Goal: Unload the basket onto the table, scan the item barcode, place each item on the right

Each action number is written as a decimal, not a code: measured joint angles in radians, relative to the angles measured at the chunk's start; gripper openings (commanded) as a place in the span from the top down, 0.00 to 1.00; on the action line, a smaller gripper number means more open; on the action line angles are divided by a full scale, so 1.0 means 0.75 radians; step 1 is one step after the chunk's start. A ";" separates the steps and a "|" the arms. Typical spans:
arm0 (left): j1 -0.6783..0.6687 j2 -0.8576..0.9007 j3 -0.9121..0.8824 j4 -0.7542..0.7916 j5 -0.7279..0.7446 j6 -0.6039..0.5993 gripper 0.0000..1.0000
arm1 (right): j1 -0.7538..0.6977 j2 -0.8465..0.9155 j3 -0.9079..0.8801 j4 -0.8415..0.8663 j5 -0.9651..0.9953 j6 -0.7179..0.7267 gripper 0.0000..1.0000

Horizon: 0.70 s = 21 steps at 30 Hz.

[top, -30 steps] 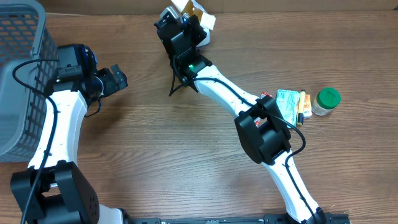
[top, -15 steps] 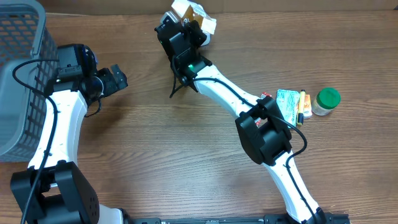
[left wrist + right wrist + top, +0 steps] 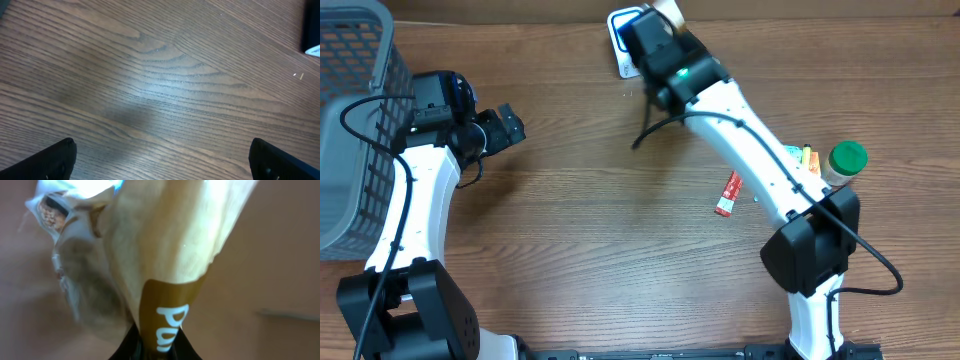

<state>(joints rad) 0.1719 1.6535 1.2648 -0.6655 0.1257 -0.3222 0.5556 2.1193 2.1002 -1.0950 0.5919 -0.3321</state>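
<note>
**Item for scanning:** snack packet, tan, with a brown band at its lower end bearing white lettering that is only partly readable. It is held off the counter at the far edge, about centre, seen in the overhead view as a tan corner past the wrist.

**Right fingers**: pressed together on the brown end of the packet, pinching it. The rest of the packet hangs beyond them and fills the wrist view.

**Right arm**: white, stretched from the near right of the counter to the far centre.

**White device with a blue rim**: lies on the counter at the far edge, just left of the held packet. It is possibly the scanner, but the wrist covers part of it.

**Left fingers**: spread wide with nothing between them, hovering above bare wood grain. In the overhead view they sit on the left side.

**Grey mesh basket**: far left corner, beside the left arm.

**Red packet**: small, flat on the counter right of centre, just left of the right arm.

**Green-lidded jar**: upright on the right side.

**Orange-and-yellow stick**: just left of the jar.

**Teal packet**: next to the stick, mostly hidden by the arm.
</note>
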 measured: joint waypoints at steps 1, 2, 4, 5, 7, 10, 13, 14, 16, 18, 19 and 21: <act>0.000 0.000 0.000 0.001 0.000 0.000 0.00 | -0.035 0.009 -0.003 -0.113 -0.115 0.016 0.82; 0.000 0.000 0.000 -0.001 0.000 0.000 0.00 | -0.063 0.020 -0.006 -0.202 -0.208 0.031 0.82; 0.000 0.000 0.000 -0.001 0.000 0.000 0.00 | -0.120 0.045 -0.013 -0.325 -0.373 0.053 0.71; 0.000 0.000 0.000 -0.001 0.000 0.000 0.00 | -0.143 0.054 -0.016 -0.357 -0.422 0.067 0.35; 0.000 0.000 0.000 -0.001 0.001 0.000 0.00 | -0.207 0.071 -0.018 -0.417 -0.519 0.078 0.00; 0.000 0.001 0.000 -0.001 0.001 0.000 0.00 | -0.271 0.071 -0.018 -0.425 -0.581 0.088 0.00; 0.000 0.001 0.000 -0.001 0.000 0.000 0.00 | -0.333 0.071 -0.018 -0.425 -0.616 0.092 0.00; 0.000 0.001 0.000 -0.001 0.000 0.000 0.00 | -0.354 0.071 -0.018 -0.425 -0.622 0.093 0.00; 0.000 0.001 0.000 -0.001 0.000 0.000 0.00 | -0.388 0.071 -0.018 -0.425 -0.635 0.094 0.00; 0.000 0.001 0.000 -0.001 0.000 0.000 0.00 | -0.419 0.071 -0.018 -0.426 -0.641 0.094 0.00; 0.000 0.001 0.000 -0.001 0.001 0.000 0.00 | -0.428 0.071 -0.018 -0.426 -0.643 0.094 0.00; 0.000 0.001 0.000 -0.001 0.000 0.001 0.00 | -0.440 0.071 -0.018 -0.426 -0.645 0.094 0.00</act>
<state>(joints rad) 0.1719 1.6539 1.2648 -0.6659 0.1257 -0.3218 0.2256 2.1727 2.0869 -1.4143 0.1078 -0.2615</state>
